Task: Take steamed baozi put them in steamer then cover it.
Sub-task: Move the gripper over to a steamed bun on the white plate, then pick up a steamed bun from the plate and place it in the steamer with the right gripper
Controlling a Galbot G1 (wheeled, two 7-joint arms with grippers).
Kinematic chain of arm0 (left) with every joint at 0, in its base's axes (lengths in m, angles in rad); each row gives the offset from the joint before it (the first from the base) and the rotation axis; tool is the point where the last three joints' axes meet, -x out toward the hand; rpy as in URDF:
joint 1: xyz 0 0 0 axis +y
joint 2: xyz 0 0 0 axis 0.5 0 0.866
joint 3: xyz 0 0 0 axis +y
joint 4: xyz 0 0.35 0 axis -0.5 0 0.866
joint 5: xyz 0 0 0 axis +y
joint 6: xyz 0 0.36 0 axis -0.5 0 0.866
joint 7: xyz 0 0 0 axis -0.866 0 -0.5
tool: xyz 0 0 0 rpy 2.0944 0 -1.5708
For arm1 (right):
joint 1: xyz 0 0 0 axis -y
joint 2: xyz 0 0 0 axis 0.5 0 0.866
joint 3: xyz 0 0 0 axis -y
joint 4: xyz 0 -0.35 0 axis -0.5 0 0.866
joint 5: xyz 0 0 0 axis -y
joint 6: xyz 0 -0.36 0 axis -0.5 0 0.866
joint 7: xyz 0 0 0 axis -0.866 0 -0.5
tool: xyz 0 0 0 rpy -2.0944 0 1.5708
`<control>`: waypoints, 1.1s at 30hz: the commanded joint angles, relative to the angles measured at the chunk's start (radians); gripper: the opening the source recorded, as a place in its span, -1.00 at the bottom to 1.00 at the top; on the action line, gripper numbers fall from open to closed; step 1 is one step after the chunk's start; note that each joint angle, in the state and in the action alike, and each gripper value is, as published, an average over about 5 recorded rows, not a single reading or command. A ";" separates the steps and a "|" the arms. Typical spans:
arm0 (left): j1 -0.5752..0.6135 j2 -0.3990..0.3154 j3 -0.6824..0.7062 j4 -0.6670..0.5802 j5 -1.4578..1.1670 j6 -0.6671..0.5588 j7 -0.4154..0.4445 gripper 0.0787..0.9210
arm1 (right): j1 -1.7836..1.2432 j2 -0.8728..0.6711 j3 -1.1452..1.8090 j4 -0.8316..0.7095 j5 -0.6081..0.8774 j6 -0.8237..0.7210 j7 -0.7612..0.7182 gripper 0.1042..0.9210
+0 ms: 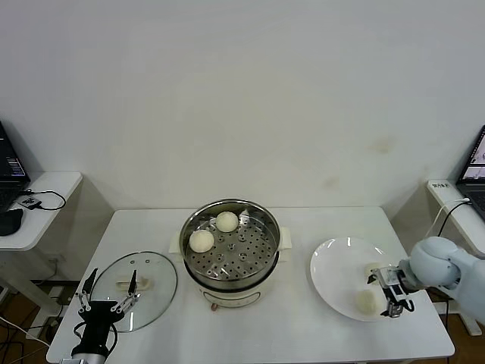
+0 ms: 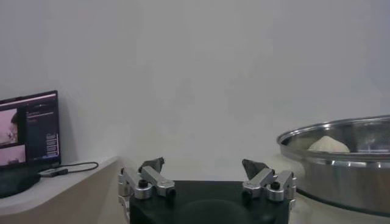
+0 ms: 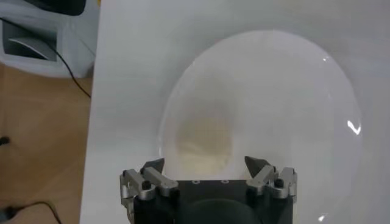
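Steamer [image 1: 230, 254] is seated mid-worktop [image 1: 303, 326], uncovered, perforated tray exposed. Two steamed baozi are seen inside: one [image 1: 201, 241] on the left side of the tray, one [image 1: 227, 221] toward the back; they sit near each other. One bun top [image 2: 328, 145] is also seen over the steel rim in the left wrist view.

Cover [image 1: 135, 281] is laid flat on the worktop near the front-left corner, just beside the steamer, handle up.

White plate [image 1: 337, 265] is placed toward the right edge of the worktop, apart from the steamer. Two more baozi are carried on it: one [image 1: 367, 302] at the front of the plate, one [image 1: 374, 270] behind it, partly hidden by the arm.

Right claw [image 1: 388, 292] is held low over the plate's right part, fingers apart, nothing clamped. In the right wrist view a bun [image 3: 204, 143] is seen just ahead of the spread fingertips [image 3: 259, 165].

Left claw [image 1: 110, 290] is positioned at the front-left corner, over the cover's near rim, fingers apart, nothing gripped.
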 commanded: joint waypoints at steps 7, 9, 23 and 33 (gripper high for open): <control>-0.004 -0.002 0.003 0.005 0.001 0.001 0.000 0.77 | -0.031 0.053 0.019 -0.051 -0.009 -0.008 0.009 0.65; -0.004 -0.003 0.004 0.005 0.001 0.001 0.000 0.77 | -0.032 0.052 0.018 -0.052 -0.010 -0.011 0.006 0.60; 0.001 -0.007 0.004 -0.002 0.002 0.000 0.000 0.77 | -0.027 0.045 0.021 -0.047 -0.005 -0.029 -0.014 0.24; 0.000 -0.002 0.004 -0.005 0.001 0.000 -0.001 0.77 | 0.160 0.014 -0.045 -0.012 0.074 -0.041 -0.039 0.19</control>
